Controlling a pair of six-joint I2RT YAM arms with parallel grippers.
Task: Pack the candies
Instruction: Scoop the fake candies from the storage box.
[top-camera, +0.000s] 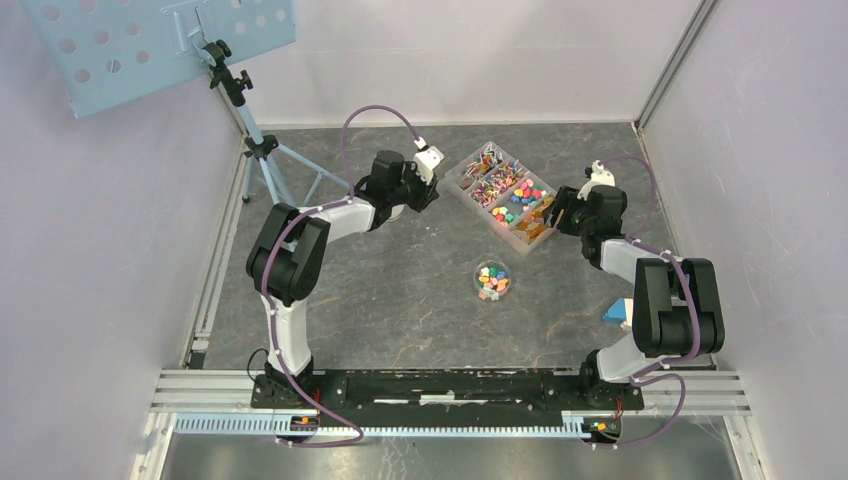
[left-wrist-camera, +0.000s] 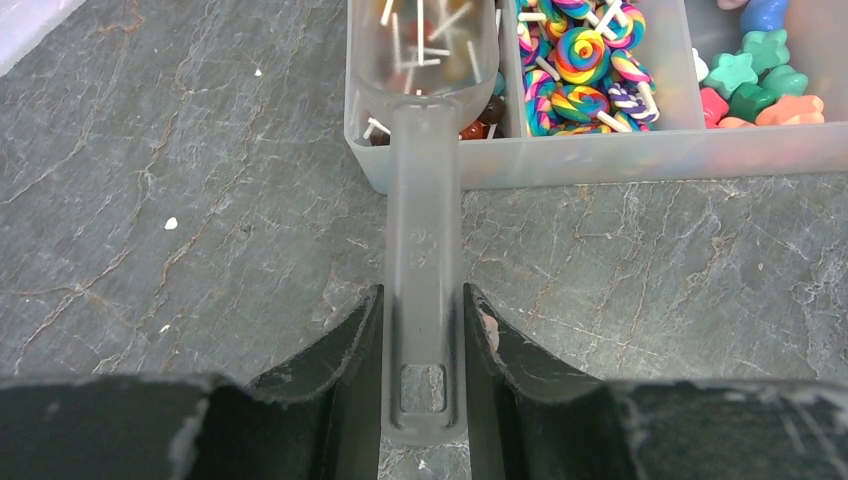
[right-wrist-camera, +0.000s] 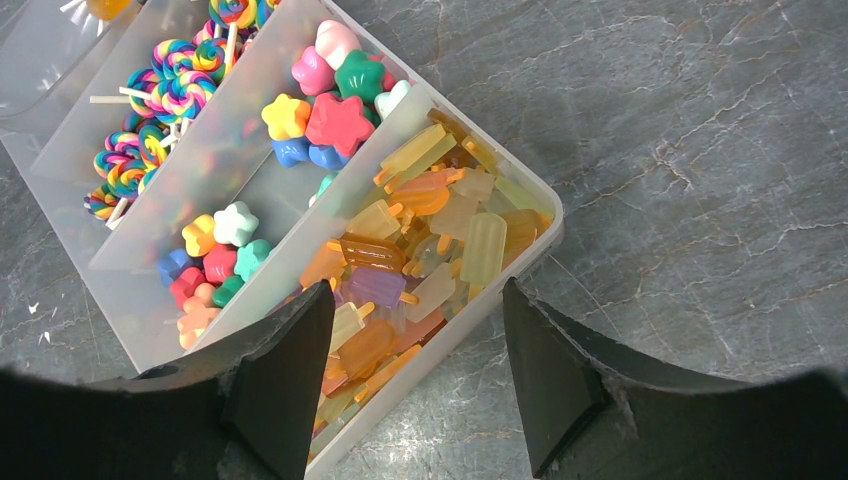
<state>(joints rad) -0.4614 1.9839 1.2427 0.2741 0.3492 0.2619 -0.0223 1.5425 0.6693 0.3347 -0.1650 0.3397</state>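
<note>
Where grey marbled tabletop meets pale walls sit one clear four-compartment tray of candies and one bowl; left gripper clamps translucent scoop, right gripper gapes.

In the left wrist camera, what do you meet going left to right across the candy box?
Clear scoop, its bowl in the leftmost compartment → rainbow swirl lollipops → star-shaped candies.
</note>
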